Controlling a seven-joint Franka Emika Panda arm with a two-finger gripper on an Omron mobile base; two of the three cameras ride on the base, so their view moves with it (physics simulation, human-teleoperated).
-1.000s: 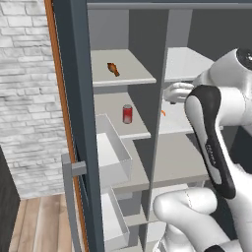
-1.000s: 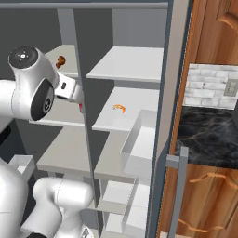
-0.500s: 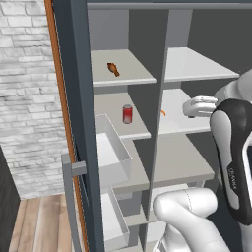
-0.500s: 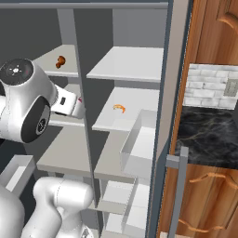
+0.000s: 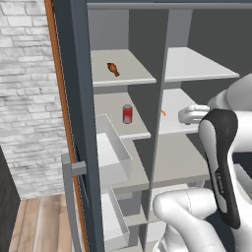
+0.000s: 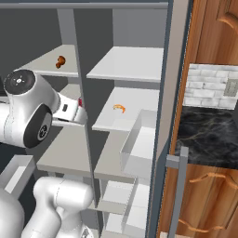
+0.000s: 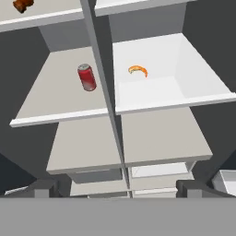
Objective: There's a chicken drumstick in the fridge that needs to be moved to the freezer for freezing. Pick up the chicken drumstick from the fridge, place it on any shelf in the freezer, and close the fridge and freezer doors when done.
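The tall dark slate-grey side-by-side unit is seen with both halves standing open, a vertical grey divider separating two columns of pale grey shelves. The small reddish-brown chicken drumstick (image 5: 113, 69) is found lying on the upper pale grey shelf (image 5: 133, 78) of the left-hand column, near the middle of that slab and well apart from the arm; it is also seen in the top left corner of the hand view (image 7: 21, 4) and far back on the left in the right base view (image 6: 60, 62). One shelf lower in the same column, a red cylindrical soda can (image 5: 127, 114) is stood upright. Across the divider, on the middle shelf of the right-hand column, a thin orange curved bit (image 7: 138, 70) is laid flat. The white arm's two-finger gripper (image 7: 117, 189) is held in front of the open unit, at about the height of the middle shelves, with its small dark finger tips (image 7: 42, 188) spread wide apart and nothing held between them. A dark slate-blue door panel with a vertical grey bar handle (image 5: 69, 197) is swung open at the left, and another grey bar handle (image 6: 177, 190) is seen at the right edge.
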